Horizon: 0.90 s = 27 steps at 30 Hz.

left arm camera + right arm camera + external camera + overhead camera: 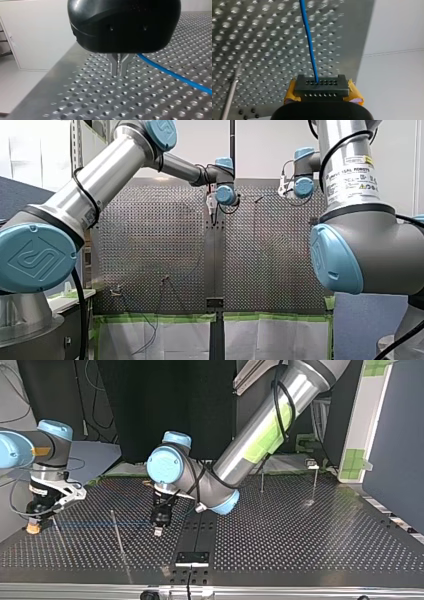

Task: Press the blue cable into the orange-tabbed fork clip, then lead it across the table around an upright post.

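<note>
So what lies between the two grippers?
In the top view the blue cable runs from my right gripper toward my left gripper, past a thin upright post, over the perforated table.

Blue cable (309,42): thin, taut, straight, running low over the perforated table (257,57). One end meets the top middle of a black, holed block with orange tabs on both sides, likely the fork clip (321,88). Post (117,532): slim bare metal rod. The cable's line crosses it in the top view.
</note>
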### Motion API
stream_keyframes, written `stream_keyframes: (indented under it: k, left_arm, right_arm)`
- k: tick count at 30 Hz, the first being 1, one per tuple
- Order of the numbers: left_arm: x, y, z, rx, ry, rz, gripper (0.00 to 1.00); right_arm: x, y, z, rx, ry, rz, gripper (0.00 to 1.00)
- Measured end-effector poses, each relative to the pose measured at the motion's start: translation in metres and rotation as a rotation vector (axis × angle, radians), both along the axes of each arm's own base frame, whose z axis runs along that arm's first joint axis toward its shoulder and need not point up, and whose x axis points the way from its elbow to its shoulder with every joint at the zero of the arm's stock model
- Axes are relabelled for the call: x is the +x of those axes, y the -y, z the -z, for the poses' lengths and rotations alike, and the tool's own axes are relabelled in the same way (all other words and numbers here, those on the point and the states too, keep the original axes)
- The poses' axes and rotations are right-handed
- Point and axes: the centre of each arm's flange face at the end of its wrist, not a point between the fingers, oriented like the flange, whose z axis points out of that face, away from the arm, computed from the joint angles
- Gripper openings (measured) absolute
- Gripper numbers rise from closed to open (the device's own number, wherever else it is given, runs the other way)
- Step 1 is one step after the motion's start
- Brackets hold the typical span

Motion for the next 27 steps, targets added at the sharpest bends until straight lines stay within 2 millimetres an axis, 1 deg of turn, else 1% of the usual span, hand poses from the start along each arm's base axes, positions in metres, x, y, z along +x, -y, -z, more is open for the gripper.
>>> stream_keyframes:
  k: [3, 7, 8, 10, 27]
  left_arm:
    - [0.003, 0.003, 0.009, 0.005, -0.007, 0.001, 0.0]
    - [0.005, 0.005, 0.014, 0.008, -0.012, 0.002, 0.0]
    - [0.005, 0.005, 0.015, 0.008, -0.012, 0.002, 0.0]
    - [0.006, 0.004, 0.015, 0.009, -0.013, 0.0, 0.0]
    - [0.006, 0.004, 0.016, 0.01, -0.017, -0.006, 0.0]
  right_arm:
    - [-0.001, 0.004, 0.007, 0.007, 0.0, -0.001, 0.0]
    - [-0.001, 0.009, 0.018, 0.019, -0.001, -0.007, 0.0]
    - [-0.001, 0.009, 0.017, 0.018, -0.001, -0.007, 0.0]
    - [0.001, 0.005, 0.01, 0.008, 0.0, -0.007, 0.0]
    - [0.0, 0.005, 0.009, 0.008, 0.0, -0.006, 0.0]
